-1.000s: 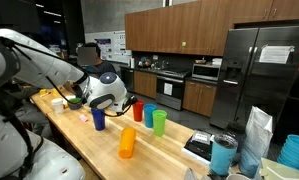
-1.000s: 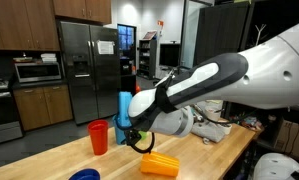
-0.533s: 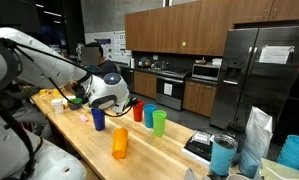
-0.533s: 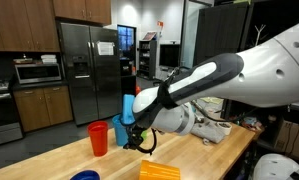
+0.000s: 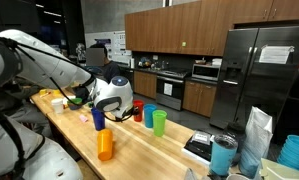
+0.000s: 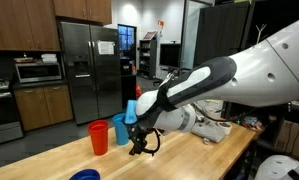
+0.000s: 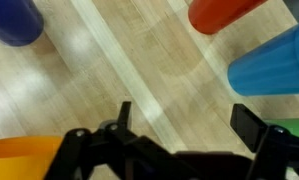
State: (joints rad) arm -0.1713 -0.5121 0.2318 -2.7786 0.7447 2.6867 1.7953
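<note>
Looking along the wooden countertop (image 5: 164,158) from its left end, a few small yellow and green items (image 5: 64,100) come first, then the white arm bending down among the cups. I count five cups, one of each colour. The dark blue cup (image 5: 98,118) stands just beside the gripper (image 5: 111,114). The orange cup (image 5: 106,145) lies in front of them, closer to the counter's near edge than the rest, and it is on its side. The red cup (image 5: 138,111), blue cup (image 5: 149,116) and green cup (image 5: 159,122) follow in a tight row. Past the green one is a clear run of bare wood up to a black tray (image 5: 201,145) and a lidded teal tumbler (image 5: 224,155) at the far right. In the wrist view the gripper (image 7: 184,125) is spread wide with nothing in it, and only bare planks show between its fingers (image 7: 124,118). There, dark blue (image 7: 9,18) is at upper left, orange (image 7: 24,158) just outside the left finger, red (image 7: 224,12) and blue (image 7: 274,62) to the right, and a sliver of green (image 7: 291,128) by the right finger. I can see partly into some cups.
</note>
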